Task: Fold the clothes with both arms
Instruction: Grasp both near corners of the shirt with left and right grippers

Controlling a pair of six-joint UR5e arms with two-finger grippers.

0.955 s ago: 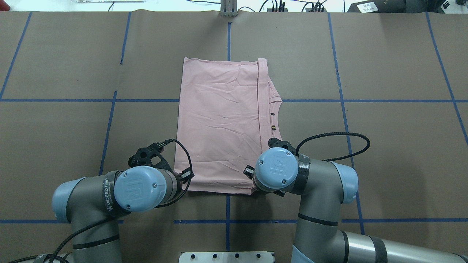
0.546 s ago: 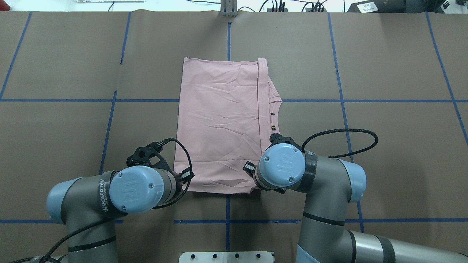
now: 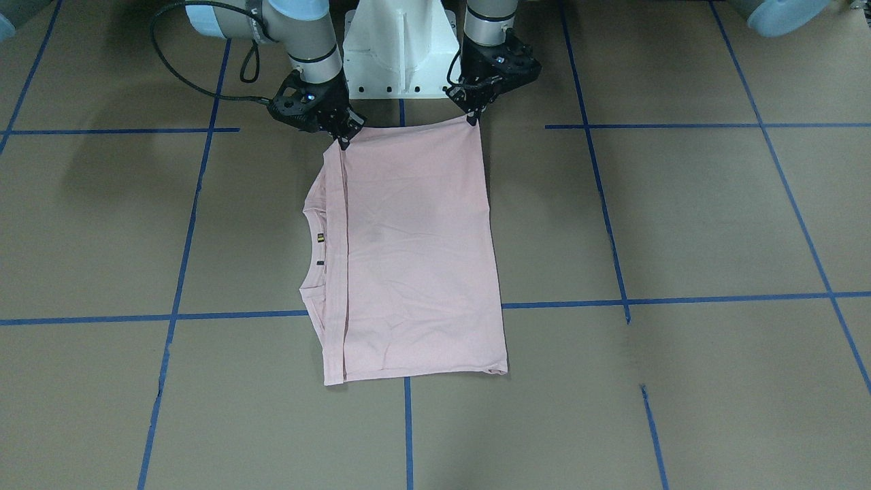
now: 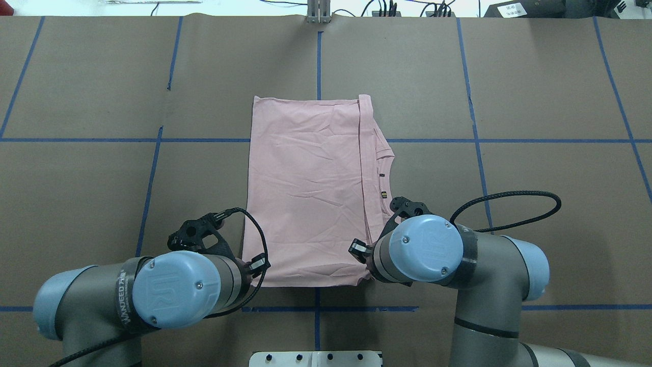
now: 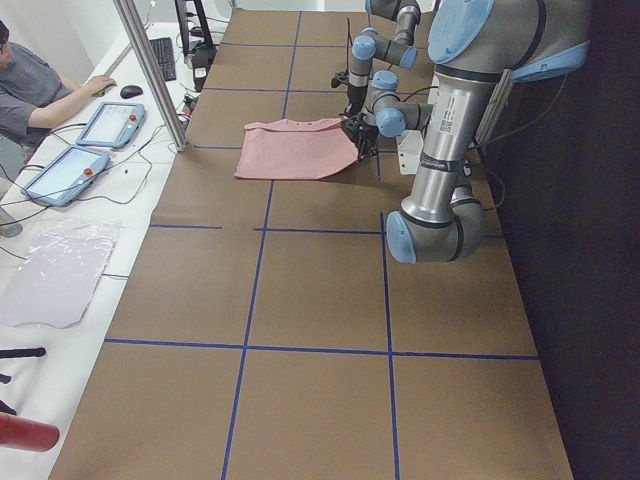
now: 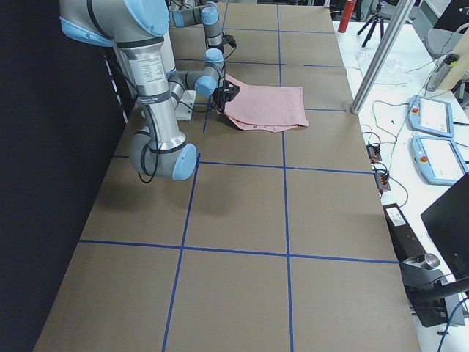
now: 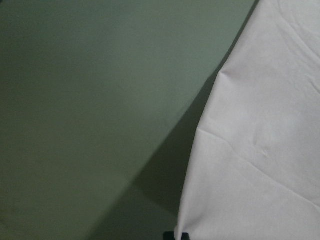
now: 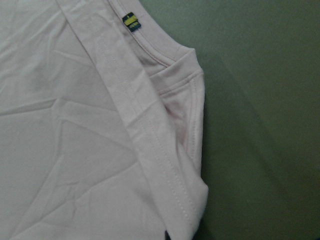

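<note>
Over the last second both arms have drawn back toward the base (image 3: pixel 398 47). In the overhead view the left arm (image 4: pixel 168 288) and right arm (image 4: pixel 433 250) now sit lower in the picture. The shirt (image 4: pixel 305 188) has come with them. Its far edge, which lay well beyond the crosswise tape (image 4: pixel 473 140), is now closer to that line, and its near edge has slid toward the robot.

The shirt lies flat at mid-tabletop, plain side up, already folded to a long rectangle running away from the robot. The neckline peeks out along the robot's right side.

The left claw (image 3: pixel 471 117) is pinched on the near left corner and the right claw (image 3: pixel 343 138) on the near right corner. Both are closed to almost nothing, with cloth between the fingers, and the near hem looks slightly raised between them. The neck label (image 8: pixel 131 21) shows just ahead of the right claw.

I judge this to be a drag that brings the shirt within reach before a crosswise fold, which is not yet made. The grip seems sound, since the cloth followed both claws evenly.

The tabletop (image 4: pixel 535 214) is covered in brown paper marked into large squares by blue tape. Along its far side runs a white bench where a person (image 5: pixel 40 95) sits. Two pendants (image 5: pixel 110 123) lie on the bench beside a metal pole (image 5: pixel 150 70).
</note>
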